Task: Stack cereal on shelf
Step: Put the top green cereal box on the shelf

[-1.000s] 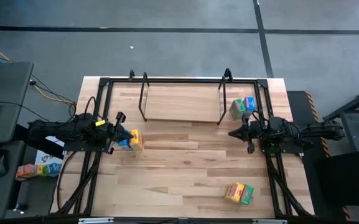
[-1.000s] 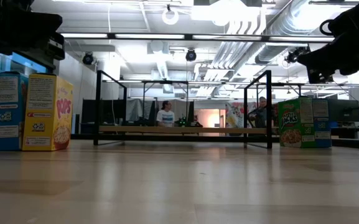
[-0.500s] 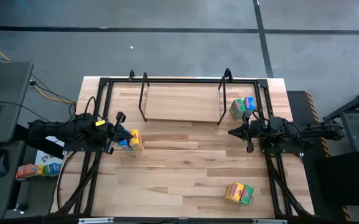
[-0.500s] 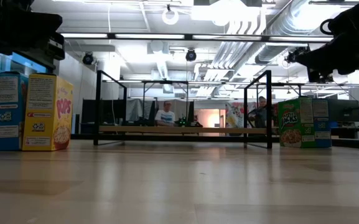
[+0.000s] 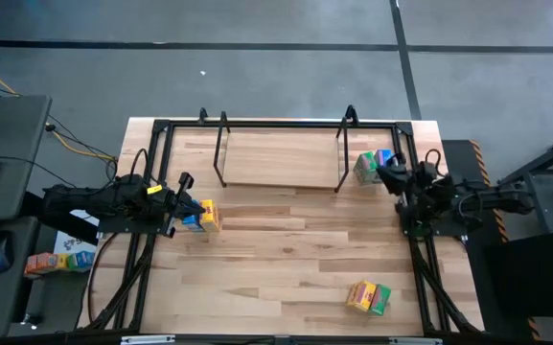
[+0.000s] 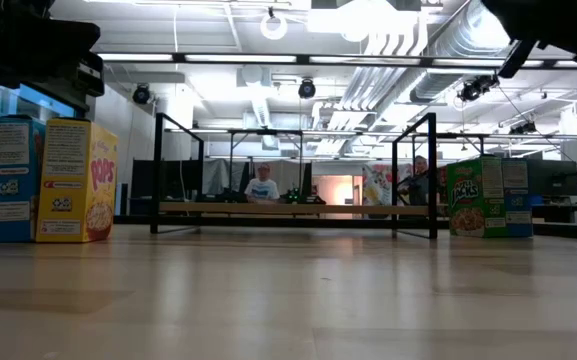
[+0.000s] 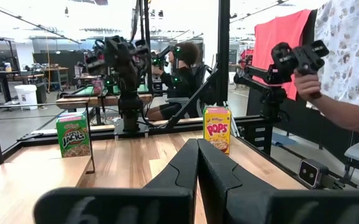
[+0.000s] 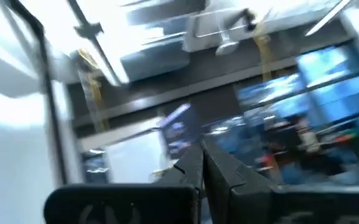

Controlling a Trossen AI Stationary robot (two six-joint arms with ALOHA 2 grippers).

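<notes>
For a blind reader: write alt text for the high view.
An empty shelf stands at the table's far edge. Pairs of cereal boxes sit beside the left pincer, beside the right pincer, and near the front right.

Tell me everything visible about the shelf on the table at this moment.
The shelf is a low rack: thin black rod uprights around a light wooden board raised slightly off the table. It stands upright near the table's far edge, centred, and holds no boxes. A green and blue cereal pair stands just off its right end; whether they touch it cannot be told. No gripper touches it.
</notes>
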